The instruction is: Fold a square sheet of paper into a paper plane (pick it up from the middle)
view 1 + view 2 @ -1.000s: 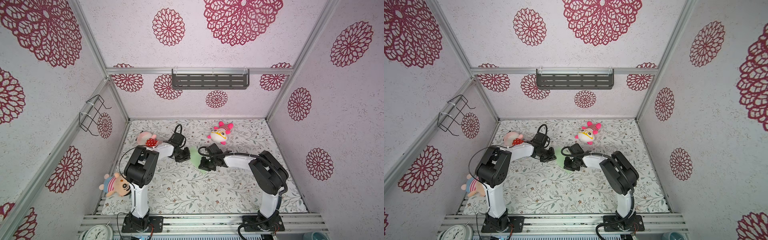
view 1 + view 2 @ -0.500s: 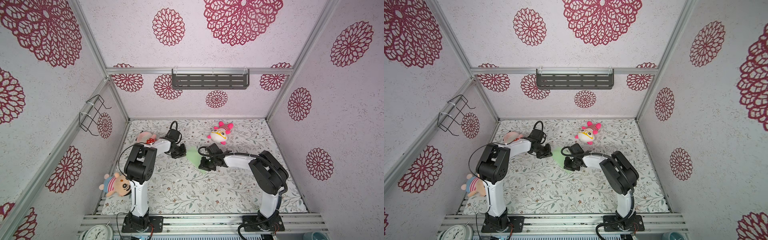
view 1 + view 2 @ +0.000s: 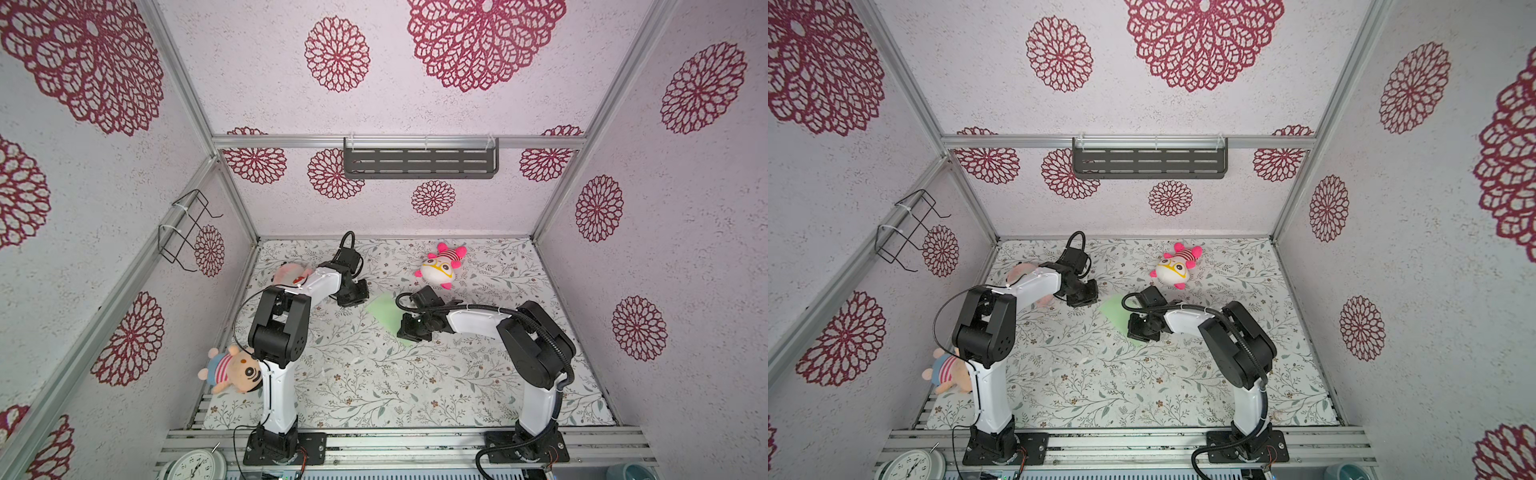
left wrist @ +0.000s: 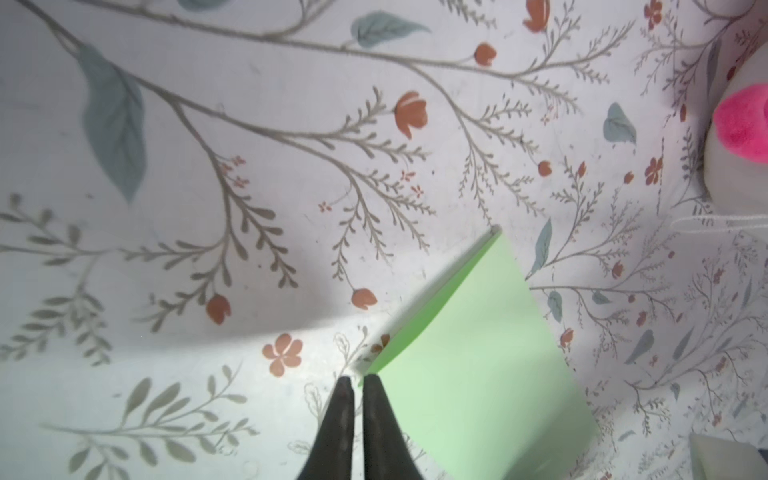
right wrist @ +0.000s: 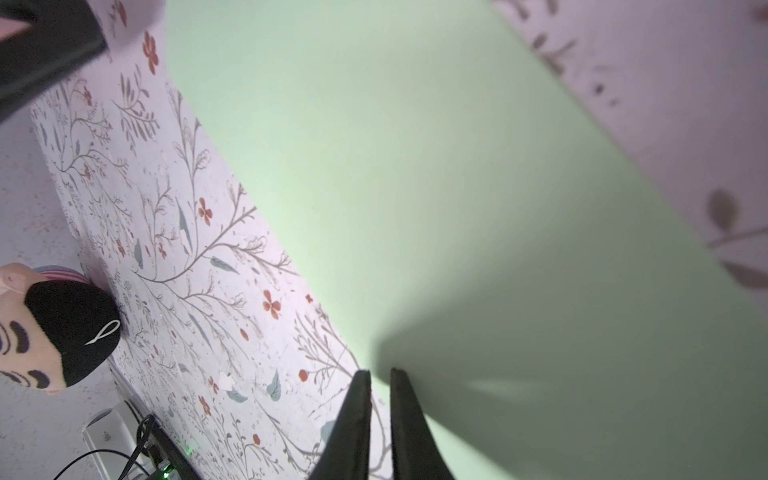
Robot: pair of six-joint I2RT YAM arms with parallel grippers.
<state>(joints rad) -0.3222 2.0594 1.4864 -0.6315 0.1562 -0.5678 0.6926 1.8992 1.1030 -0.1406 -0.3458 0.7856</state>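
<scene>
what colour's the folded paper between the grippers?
Plain pale mint-green folded paper sheet, no print; clearest in the left wrist view.

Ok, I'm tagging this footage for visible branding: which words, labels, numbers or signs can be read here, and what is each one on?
No words, brands or signs can be read in any view.
Clock at the front edge: its dial has markings, but they are too small to read.
Green paper: plain, no print.
Pink-striped plush toy: no legible label.

Overhead stereo pair, wrist views near table
</scene>
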